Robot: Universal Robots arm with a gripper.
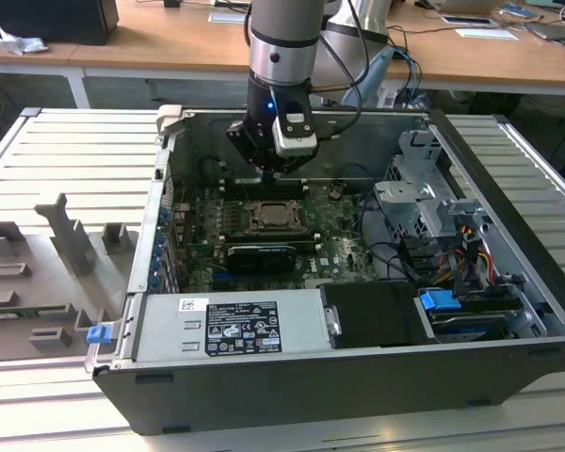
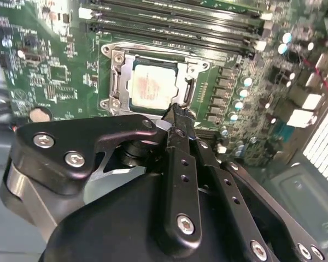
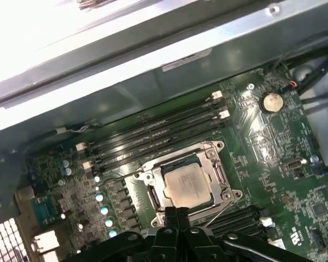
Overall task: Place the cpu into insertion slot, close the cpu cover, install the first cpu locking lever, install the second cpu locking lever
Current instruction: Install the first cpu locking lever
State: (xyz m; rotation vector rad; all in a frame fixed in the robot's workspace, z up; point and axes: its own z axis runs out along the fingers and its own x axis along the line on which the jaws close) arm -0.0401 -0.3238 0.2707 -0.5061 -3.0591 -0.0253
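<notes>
Wooden desks run behind a ribbed grey work table, on which an open computer case lies on its side.

1. Well to the exterior view's left of the gripper, outside the case, a set of grey moulded fixtures stands on the table. A blue clip sits at the case corner.
2. The power supply, with its label facing up, lies along the near case wall, on the camera's side of the gripper.
3. The arm reaches down into the case. In both wrist views the gripper has its fingers pressed together with nothing between them. The tips stand at one edge of the processor socket.
4. The cpu is seated in the socket, grey top up, just beyond the fingertips.
5. The cpu cover lies flat around the cpu, which shows through its window. Whether the locking levers are latched cannot be determined.
6. The memory slots run parallel on the far side of the socket from the gripper. A coin cell battery is mounted on the motherboard, apart from the socket.
7. To the exterior view's right of the gripper stands the metal drive cage, with a blue tab and bundled cables nearer the camera.
</notes>
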